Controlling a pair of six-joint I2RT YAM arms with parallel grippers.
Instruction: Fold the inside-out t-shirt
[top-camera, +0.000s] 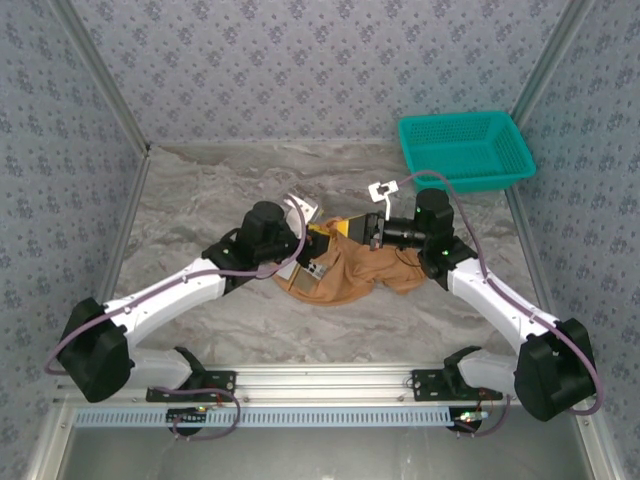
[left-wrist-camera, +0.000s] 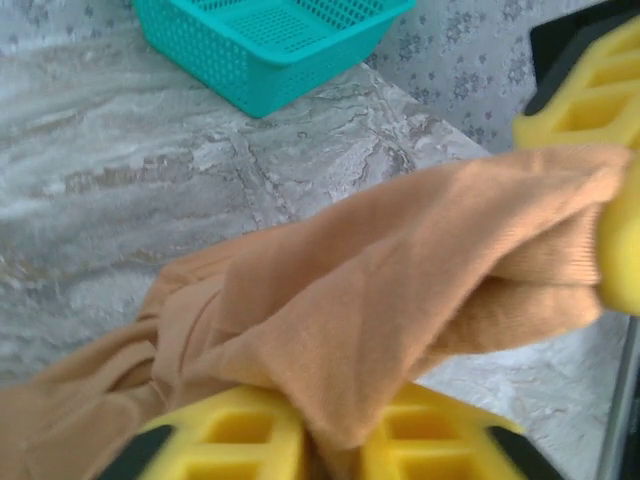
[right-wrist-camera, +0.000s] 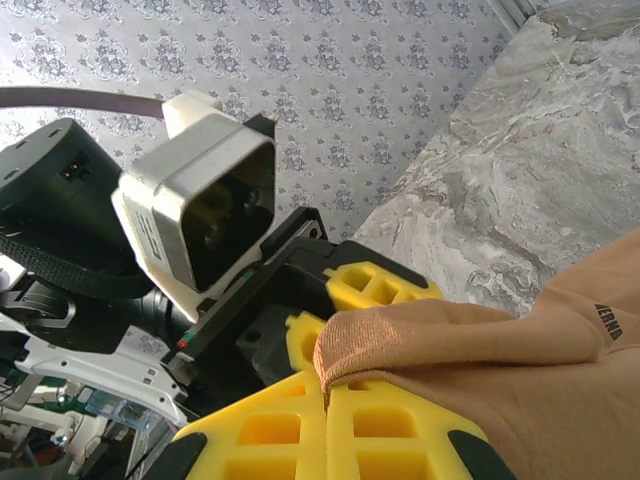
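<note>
Across the middle of a grey, marble-veined tabletop (top-camera: 200, 190) lies the inside-out t-shirt (top-camera: 350, 272), an orange-tan bunch whose lower part rests on the stone while its upper edge is lifted between the two arms. Walls (top-camera: 300, 60) papered in pale blue-grey with a small repeating floral motif close the table on three sides, and bare metal posts (top-camera: 100, 75) run along the corners where the walls meet. A ribbed aluminium rail (top-camera: 320, 380) spans the near edge, with both arm bases bolted to it. In the far right corner of the table, well apart from the cloth, sits a teal perforated plastic basket (top-camera: 465, 150). The left gripper (left-wrist-camera: 325, 445) has its yellow fingers pressed together on a fold of the shirt, fabric rising from between them. The right gripper (right-wrist-camera: 325, 410) is likewise pinched on a rolled hem of the same cloth, just beside the left one. The marble around the shirt shows light, wavy streaks.
</note>
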